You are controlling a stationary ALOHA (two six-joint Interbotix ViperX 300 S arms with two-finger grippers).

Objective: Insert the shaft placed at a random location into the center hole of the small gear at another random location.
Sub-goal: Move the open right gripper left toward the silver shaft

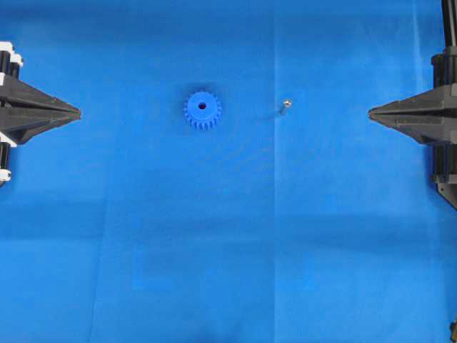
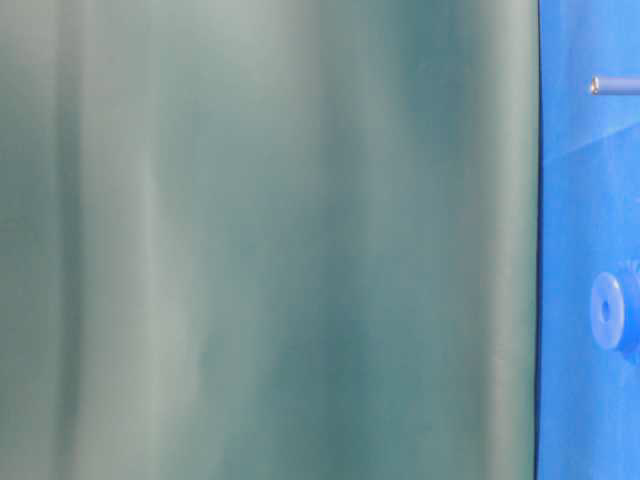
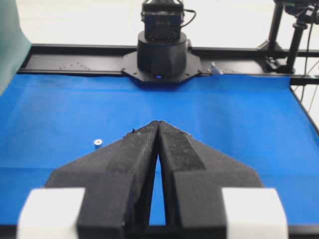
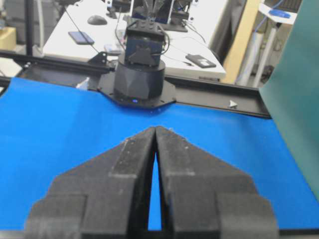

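On the blue tabletop (image 1: 228,250), slightly toward ten o'clock from the centre of the overhead view, the small gear (image 1: 202,110) lies flat with its center hole (image 1: 202,106) facing up. The shaft (image 1: 285,105) stands well apart from it at its three o'clock, shiny round end up. The left gripper (image 1: 77,113) waits at the nine o'clock edge, its fingers (image 3: 134,149) pressed together on nothing. The right gripper (image 1: 371,113) sits at the three o'clock edge, its fingers (image 4: 134,149) likewise closed and empty.
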